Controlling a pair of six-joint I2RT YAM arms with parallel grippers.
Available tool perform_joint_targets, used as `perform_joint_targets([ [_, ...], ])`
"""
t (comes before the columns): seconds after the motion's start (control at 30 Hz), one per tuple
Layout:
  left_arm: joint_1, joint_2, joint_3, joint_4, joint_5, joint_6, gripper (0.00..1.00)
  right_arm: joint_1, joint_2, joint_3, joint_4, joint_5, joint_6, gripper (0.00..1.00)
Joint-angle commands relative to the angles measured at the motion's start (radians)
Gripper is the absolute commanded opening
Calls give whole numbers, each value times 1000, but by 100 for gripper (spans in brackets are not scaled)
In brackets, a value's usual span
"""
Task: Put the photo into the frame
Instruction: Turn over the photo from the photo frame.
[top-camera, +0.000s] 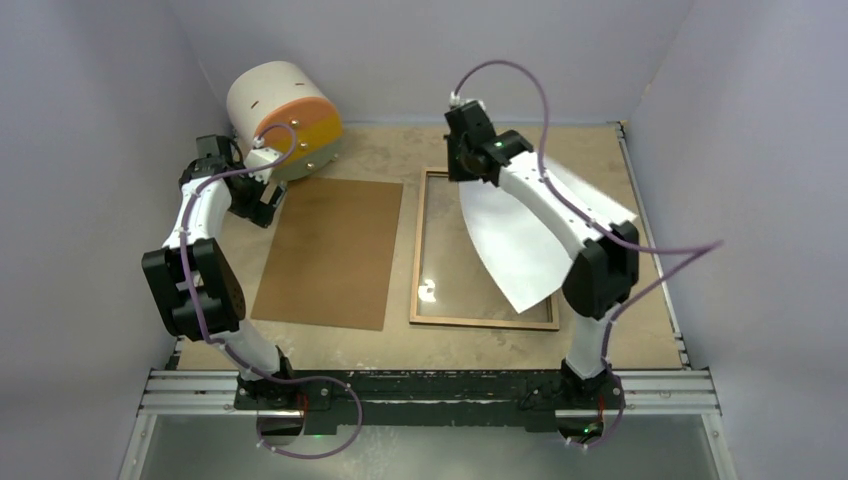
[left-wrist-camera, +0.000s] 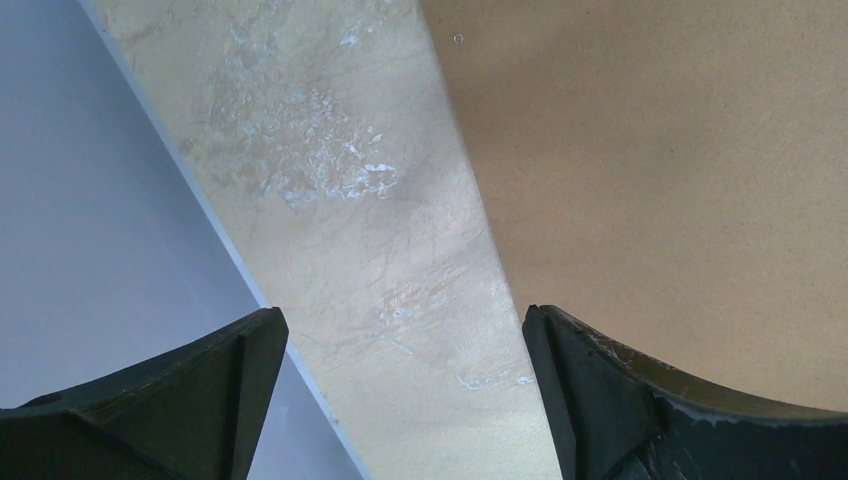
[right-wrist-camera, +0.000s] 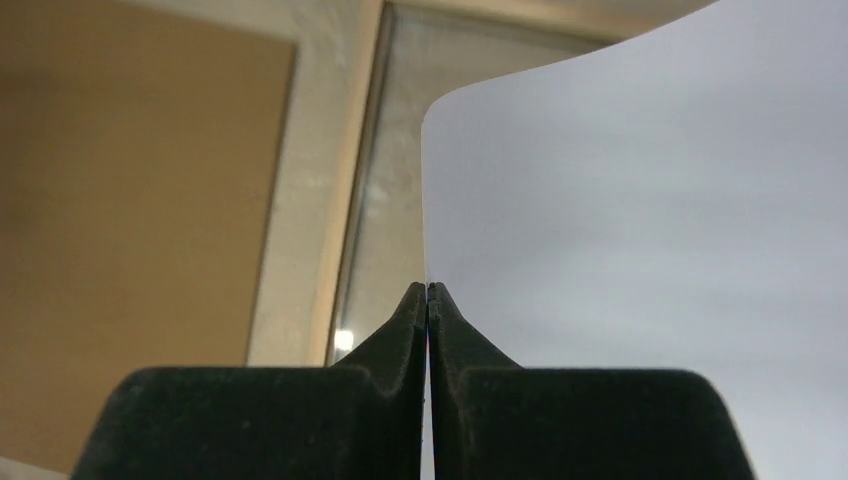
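- Photo (top-camera: 515, 245), a large thin rectangular print, shows its pale reverse in the top view and bows in a curve above the right half of the frame.
- Large rectangular picture frame (top-camera: 416, 260), with a light-wood rim and a clear glass pane, lies flat on the tan, scuffed surface (top-camera: 640, 330), rim side up.
- One edge of the photo reaches out past the frame's right rim. Its nearest corner comes down close to the frame's near rim, and I cannot tell whether the two touch.
- Right end effector (right-wrist-camera: 428, 290) is pinched tight on the photo's edge, fingertips together with the sheet between them. It hangs above the frame's far rim, toward the far-left corner.
- In the right wrist view the glass pane and the frame's left rim lie just left of the held sheet.
- Plain brown hardboard panel (top-camera: 330, 250) lies flat on the surface just left of the frame, apart from it by a narrow strip.
- Left end effector (left-wrist-camera: 400, 315) is spread wide with nothing between its fingers. It is well left of the frame, over the bare surface at the panel's far-left edge.
- Cream and orange cylindrical drum (top-camera: 285, 115) lies on its side, far-left of the frame.
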Motion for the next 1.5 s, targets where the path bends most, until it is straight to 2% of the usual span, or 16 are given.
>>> perform_joint_targets([
  [0.0, -8, -55, -8, -1, 20, 7, 97, -2, -12, 32, -52, -74, 160, 0],
  [0.17, -12, -74, -15, -3, 10, 19, 97, -2, 216, 243, -247, -46, 365, 0],
  [0.23, -12, -76, -13, -3, 5, 20, 97, -3, 266, 281, -272, -30, 450, 0],
  [0.5, -12, -72, -16, -5, -15, 36, 97, -2, 139, -13, -31, 84, 685, 0],
  [0.63, -12, -64, -15, -1, -13, 39, 97, -1, 146, 10, -42, 174, 761, 0],
  [0.9, -13, -51, -16, -1, -7, 35, 97, 1, 145, -16, -7, 243, 916, 0],
  [1.27, -13, -49, -23, 8, -17, 43, 97, 2, 181, 15, -33, 322, 937, 0],
  [1.47, -13, -39, -24, 11, -12, 41, 97, -1, 156, -54, -72, 319, 997, 0],
])
